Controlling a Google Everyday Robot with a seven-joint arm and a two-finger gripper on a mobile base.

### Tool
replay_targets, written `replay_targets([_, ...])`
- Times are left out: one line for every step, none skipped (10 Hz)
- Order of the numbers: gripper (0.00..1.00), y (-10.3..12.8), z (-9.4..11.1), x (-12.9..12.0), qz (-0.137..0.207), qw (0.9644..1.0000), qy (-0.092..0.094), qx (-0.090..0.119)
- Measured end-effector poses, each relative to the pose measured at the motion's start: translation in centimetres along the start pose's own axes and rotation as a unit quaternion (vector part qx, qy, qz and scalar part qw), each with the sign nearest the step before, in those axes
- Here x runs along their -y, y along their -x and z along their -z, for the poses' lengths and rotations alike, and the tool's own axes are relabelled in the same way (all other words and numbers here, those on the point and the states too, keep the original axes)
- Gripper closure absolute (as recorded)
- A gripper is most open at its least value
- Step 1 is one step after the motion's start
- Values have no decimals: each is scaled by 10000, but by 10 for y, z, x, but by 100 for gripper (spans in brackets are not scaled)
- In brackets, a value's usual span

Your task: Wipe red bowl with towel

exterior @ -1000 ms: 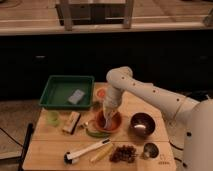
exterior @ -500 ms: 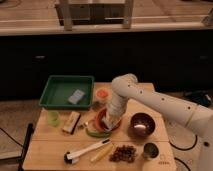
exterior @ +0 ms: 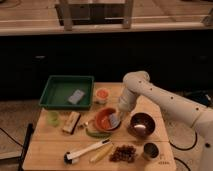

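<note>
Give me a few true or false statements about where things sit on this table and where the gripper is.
1. The gripper is at the red bowl. True.
2. The green tray holds the red bowl. False: the bowl sits on the wooden table, right of the tray.
3. A dark brown bowl stands right of the red bowl. True.
4. The brush lies inside the tray. False: it lies near the table's front edge.
</note>
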Motion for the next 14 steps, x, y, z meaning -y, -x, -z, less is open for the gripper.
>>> replay_targets([100, -8, 0, 14, 58, 10000, 0, -15])
replay_targets([100, -14, 1, 23, 107, 9999, -1, -25])
replay_targets([100, -16, 0, 29, 173, 9998, 15, -8])
replay_targets([100, -12, -4, 41, 302, 9995, 46, 34])
replay_targets([100, -8, -8, 53, 427, 9990, 72, 79])
replay_targets([100, -4, -12, 63, 558, 9984, 64, 81])
replay_targets([100, 5, -15, 68, 683, 9975, 87, 132])
replay_targets([100, 14, -17, 72, 789, 9967, 92, 143])
replay_targets([100, 26, -20, 73, 890, 9958, 111, 167])
replay_targets([100, 37, -26, 69, 923, 9955, 129, 197])
replay_targets([100, 44, -30, 56, 836, 9962, 158, 209])
replay_targets([100, 44, -30, 49, 776, 9967, 170, 185])
replay_targets([100, 40, -29, 31, 604, 9978, 227, 139])
replay_targets([100, 29, -24, 20, 450, 9986, 274, 74])
